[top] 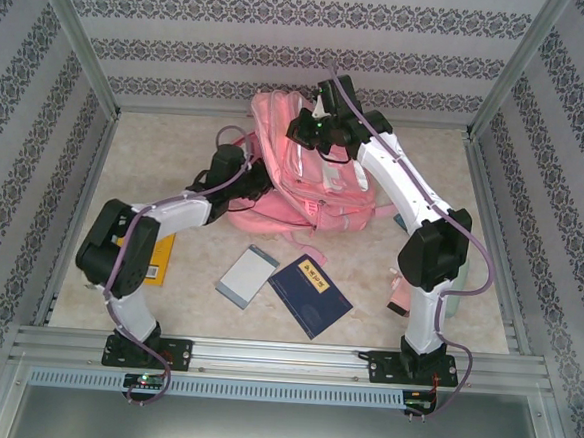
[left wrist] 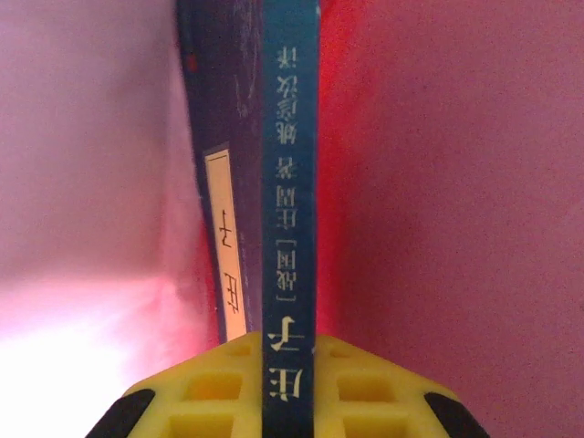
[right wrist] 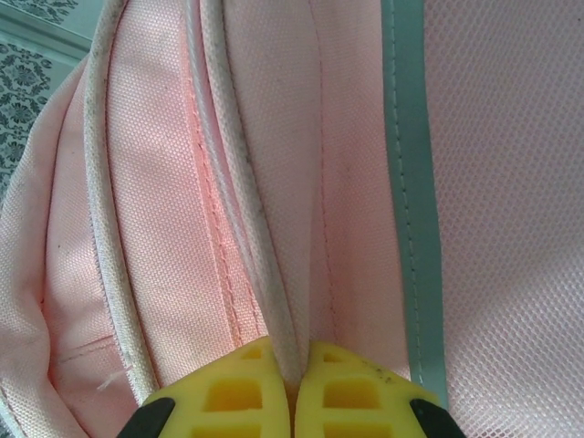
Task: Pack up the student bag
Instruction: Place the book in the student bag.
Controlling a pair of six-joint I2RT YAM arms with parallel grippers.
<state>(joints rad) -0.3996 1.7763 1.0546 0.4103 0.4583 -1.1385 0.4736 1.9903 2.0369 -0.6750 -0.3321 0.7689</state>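
The student bag lies on the far middle of the table. The left gripper is inside the bag, clenched on a blue-spined book (pale Chinese lettering runs along the spine), with pink lining on both sides. The right gripper pinches a white piped seam on the bag's outer fabric, beside the bag's pale stripe. On the near side of the bag lie a grey notebook and a dark blue book.
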